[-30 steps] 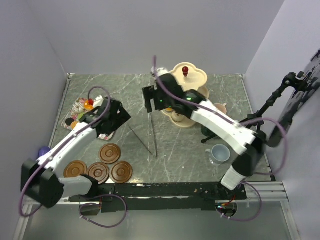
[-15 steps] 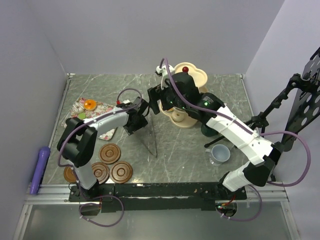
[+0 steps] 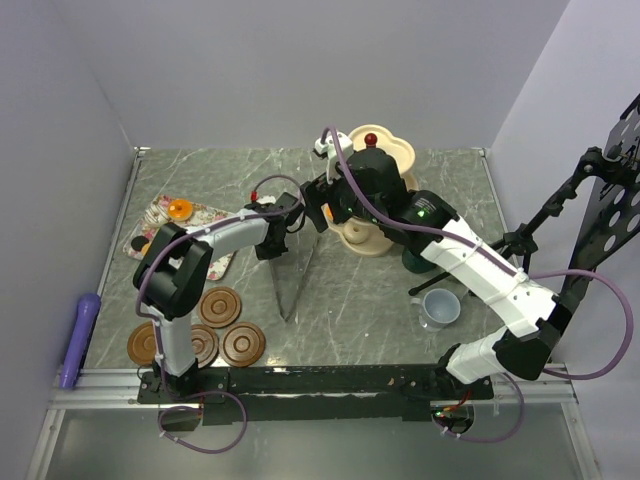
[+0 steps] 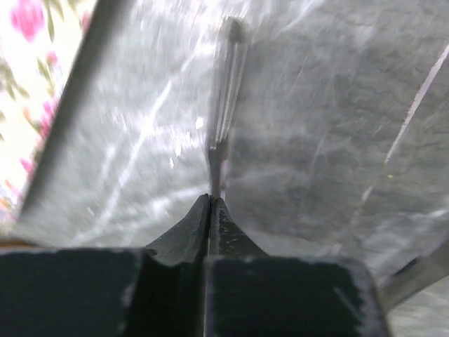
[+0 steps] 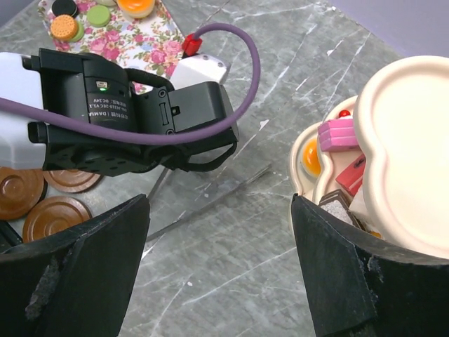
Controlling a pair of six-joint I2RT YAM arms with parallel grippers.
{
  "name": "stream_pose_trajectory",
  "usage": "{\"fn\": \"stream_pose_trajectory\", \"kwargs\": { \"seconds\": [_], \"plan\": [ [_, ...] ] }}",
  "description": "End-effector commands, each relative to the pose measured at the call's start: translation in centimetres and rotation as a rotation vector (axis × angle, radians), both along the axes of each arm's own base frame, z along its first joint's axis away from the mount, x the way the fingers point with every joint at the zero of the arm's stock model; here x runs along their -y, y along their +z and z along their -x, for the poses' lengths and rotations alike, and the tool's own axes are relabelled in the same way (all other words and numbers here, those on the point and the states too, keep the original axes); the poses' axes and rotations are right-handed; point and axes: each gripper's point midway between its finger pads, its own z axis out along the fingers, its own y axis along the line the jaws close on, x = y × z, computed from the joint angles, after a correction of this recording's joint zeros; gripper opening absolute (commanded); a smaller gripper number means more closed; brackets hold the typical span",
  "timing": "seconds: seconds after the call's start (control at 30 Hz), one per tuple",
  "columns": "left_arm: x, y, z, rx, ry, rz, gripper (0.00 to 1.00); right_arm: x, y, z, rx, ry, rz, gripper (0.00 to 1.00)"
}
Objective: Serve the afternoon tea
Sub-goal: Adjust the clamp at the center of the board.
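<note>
The left wrist view reveals the left gripper (image 4: pixel 210 199) pinching the tongs (image 4: pixel 224 91). The right gripper (image 5: pixel 219 210) is spread, just left of the stand (image 5: pixel 414 133).

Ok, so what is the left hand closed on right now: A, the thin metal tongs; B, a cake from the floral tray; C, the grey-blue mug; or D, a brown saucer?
A: in the left wrist view the left hand is pinched shut on one arm of the thin metal tongs, which runs out from between its fingertips over the marble table.
</note>
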Motion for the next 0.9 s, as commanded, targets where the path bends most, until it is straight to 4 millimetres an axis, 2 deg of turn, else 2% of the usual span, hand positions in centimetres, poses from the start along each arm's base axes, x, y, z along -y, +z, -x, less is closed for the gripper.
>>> {"fn": "stream_pose_trajectory", "kwargs": {
  "seconds": [0.0, 0.13, 0.23, 0.27, 0.37, 0.4, 0.43, 0.5, 0.57, 0.63, 0.7, 0.77, 0.87],
  "plan": [
    [-1.0, 0.4, -2.5, 0.087, -0.202, -0.143, 0.01, 0.6, 1.4, -0.2, 0.036, -0.023, -0.033, 0.88],
    [-0.5, 0.7, -3.8, 0.136, -0.341, -0.177, 0.01, 0.7, 0.8, 0.3, 0.001, -0.032, -0.04, 0.88],
    [-0.2, 1.8, -4.8, 0.205, -0.43, -0.2, 0.01, 1.3, 0.3, 0.4, -0.01, -0.056, -0.035, 0.88],
    [0.0, 2.2, -4.9, 0.225, -0.452, -0.196, 0.05, 1.5, 0.2, 0.5, -0.012, -0.062, -0.034, 0.88],
    [0.2, 3.8, -5.3, 0.279, -0.465, -0.176, 0.27, 1.8, 0.3, 0.6, -0.018, -0.074, -0.034, 0.88],
    [0.3, 4.4, -5.2, 0.293, -0.459, -0.162, 0.37, 1.9, 0.4, 0.7, -0.017, -0.072, -0.034, 0.88],
    [0.5, 5.2, -5.0, 0.315, -0.456, -0.138, 0.51, 2.0, 0.5, 0.8, -0.015, -0.074, -0.036, 0.88],
    [0.6, 6.7, -4.5, 0.358, -0.435, -0.086, 0.7, 2.2, 1.0, 0.8, -0.001, -0.077, -0.041, 0.88],
    [0.9, 8.0, -3.5, 0.386, -0.419, -0.012, 0.8, 2.4, 1.1, 0.7, 0.006, -0.084, -0.034, 0.88],
    [1.3, 9.3, -2.3, 0.413, -0.413, 0.066, 0.86, 2.6, 1.3, 0.7, 0.015, -0.085, -0.019, 0.88],
    [1.8, 9.6, -0.8, 0.413, -0.428, 0.137, 0.93, 2.9, 1.3, 0.5, 0.022, -0.092, 0.0, 0.88],
    [2.3, 9.5, 0.9, 0.409, -0.446, 0.167, 0.96, 3.0, 1.3, 0.4, 0.025, -0.098, 0.004, 0.88],
    [3.1, 8.0, 3.5, 0.361, -0.494, 0.16, 0.96, 2.9, 1.2, 0.3, 0.02, -0.095, 0.008, 0.88]
  ]
}}
